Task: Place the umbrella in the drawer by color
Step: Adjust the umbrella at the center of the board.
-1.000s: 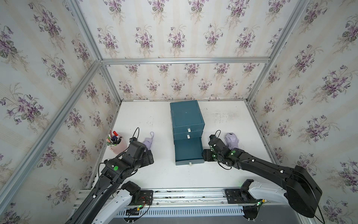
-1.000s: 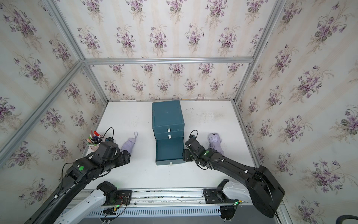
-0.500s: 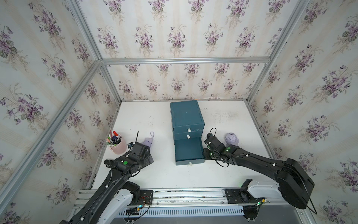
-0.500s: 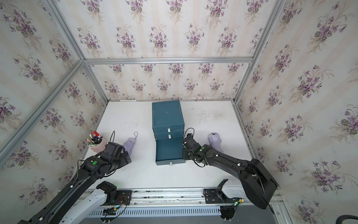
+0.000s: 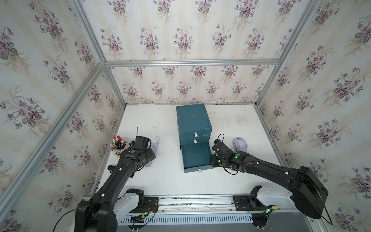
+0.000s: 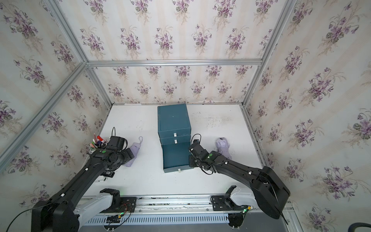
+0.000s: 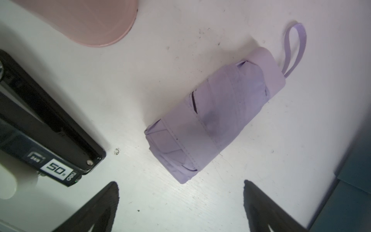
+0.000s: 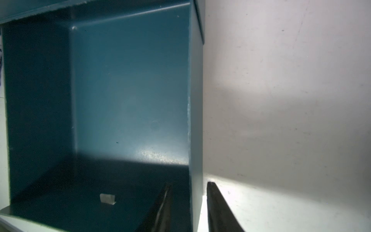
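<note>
White tabletop (image 5: 160, 180) carries teal cabinet (image 5: 192, 118), its bottom drawer (image 5: 195, 156) pulled out toward robot. Folded lilac umbrella (image 7: 210, 116) lies flat left of cabinet. Second lilac umbrella (image 5: 240, 143) right of cabinet. Left fingers (image 7: 96, 211) spread wide just short of left umbrella, holding nothing. Right fingers (image 8: 218, 211) narrowly parted astride drawer's right side wall, one inside, one outside; clamped or not, cannot tell.

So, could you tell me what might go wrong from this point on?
The open left gripper hangs near one end of the lilac umbrella; closing there may only pinch fabric.
The stapler and pink cup sit close and could get knocked.
The right gripper straddles a side wall of the open drawer; moving sideways could drag it.
</note>
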### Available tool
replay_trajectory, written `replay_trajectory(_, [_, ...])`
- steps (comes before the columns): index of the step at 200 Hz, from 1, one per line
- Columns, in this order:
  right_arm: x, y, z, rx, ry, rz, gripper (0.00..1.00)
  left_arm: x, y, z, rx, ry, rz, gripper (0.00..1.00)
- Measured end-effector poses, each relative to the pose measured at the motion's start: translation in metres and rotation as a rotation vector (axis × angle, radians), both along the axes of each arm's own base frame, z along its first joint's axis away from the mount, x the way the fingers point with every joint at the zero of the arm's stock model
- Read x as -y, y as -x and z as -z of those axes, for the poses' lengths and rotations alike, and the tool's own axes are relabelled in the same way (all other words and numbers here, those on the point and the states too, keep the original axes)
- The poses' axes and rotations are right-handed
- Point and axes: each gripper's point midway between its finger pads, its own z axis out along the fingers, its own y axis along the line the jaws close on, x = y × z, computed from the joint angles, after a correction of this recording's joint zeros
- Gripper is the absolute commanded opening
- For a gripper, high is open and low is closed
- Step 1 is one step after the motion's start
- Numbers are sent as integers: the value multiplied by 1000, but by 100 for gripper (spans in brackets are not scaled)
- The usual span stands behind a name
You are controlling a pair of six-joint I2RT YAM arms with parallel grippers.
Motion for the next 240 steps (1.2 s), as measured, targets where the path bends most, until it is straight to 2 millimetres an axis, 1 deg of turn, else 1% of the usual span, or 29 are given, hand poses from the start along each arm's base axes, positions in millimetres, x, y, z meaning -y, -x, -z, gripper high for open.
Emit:
replay_trajectory(18, [3,0,-7,12,4,10,54,-3,0,6,-27,3,-12,96])
replay_trajectory(28, [7,-2,-18,33,5,27,60,-4,-1,10,-38,12,-22,96])
replay_trajectory(40, [10,-8,-35,74,0,56,64,-5,-5,13,-43,20,-29,96])
replay_trajectory(61, [20,-19,-63,137,-2,109,64,-5,-10,20,-61,34,-32,95])
replay_trajectory(80, [24,-24,-76,165,-11,130,63,-6,-16,23,-65,43,-41,94])
replay_trajectory(100, [17,-24,-89,183,-58,114,61,-9,-17,25,-68,40,-47,92])
replay_trajectory(114, [12,-25,-94,194,-88,101,59,-12,-17,31,-76,40,-50,88])
replay_trajectory(127, [4,-25,-99,197,-124,72,58,-10,-16,39,-98,57,-44,83])
replay_trajectory(160, [-19,-20,-113,217,-209,-16,57,9,-15,58,-118,152,-1,72])
replay_trajectory(173, [-25,-20,-118,223,-223,-34,57,19,-15,63,-109,186,23,71])
replay_trajectory(181, [-28,-24,-121,233,-223,-34,57,24,-13,66,-109,195,44,70])
replay_trajectory(193, [-29,-30,-125,250,-206,-33,57,32,-15,66,-80,201,68,69])
replay_trajectory(214, [-32,-41,-127,266,-177,-21,56,55,-15,63,-33,236,129,67])
replay_trajectory(230, [-34,-46,-127,273,-162,-13,56,73,-13,58,-16,277,174,66])
replay_trajectory(240, [-33,-48,-127,279,-152,-10,56,79,-6,54,-30,301,185,66])
